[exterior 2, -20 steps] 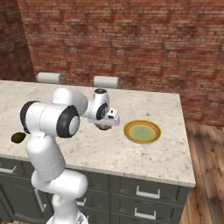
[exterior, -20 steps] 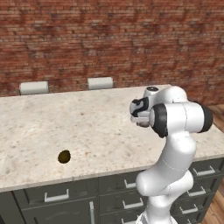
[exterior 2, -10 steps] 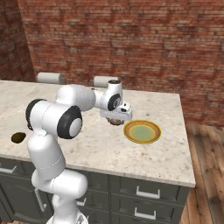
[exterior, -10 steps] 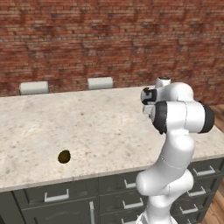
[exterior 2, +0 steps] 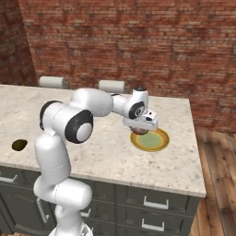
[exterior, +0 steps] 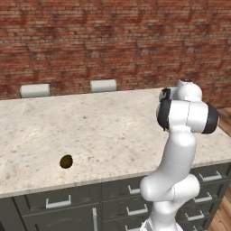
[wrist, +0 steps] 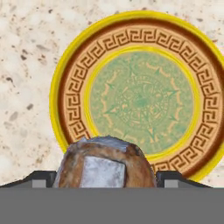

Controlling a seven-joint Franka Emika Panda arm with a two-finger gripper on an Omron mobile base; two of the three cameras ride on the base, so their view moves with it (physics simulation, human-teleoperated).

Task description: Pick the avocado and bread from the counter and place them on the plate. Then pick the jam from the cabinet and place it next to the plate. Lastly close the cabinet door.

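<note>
Bread clamped between gripper fingers, above plate rim (near side).

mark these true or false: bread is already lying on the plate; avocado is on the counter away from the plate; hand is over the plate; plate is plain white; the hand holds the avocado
1. The bread already lies on the plate. False: it sits between the fingers of the hand, above the plate's edge.
2. The avocado lies on the counter, far from the plate. True.
3. The hand is over the plate. True.
4. The plate is plain white. False: it has a yellow rim, a brown patterned band and a green centre.
5. The hand holds the avocado. False: it holds the bread.
</note>
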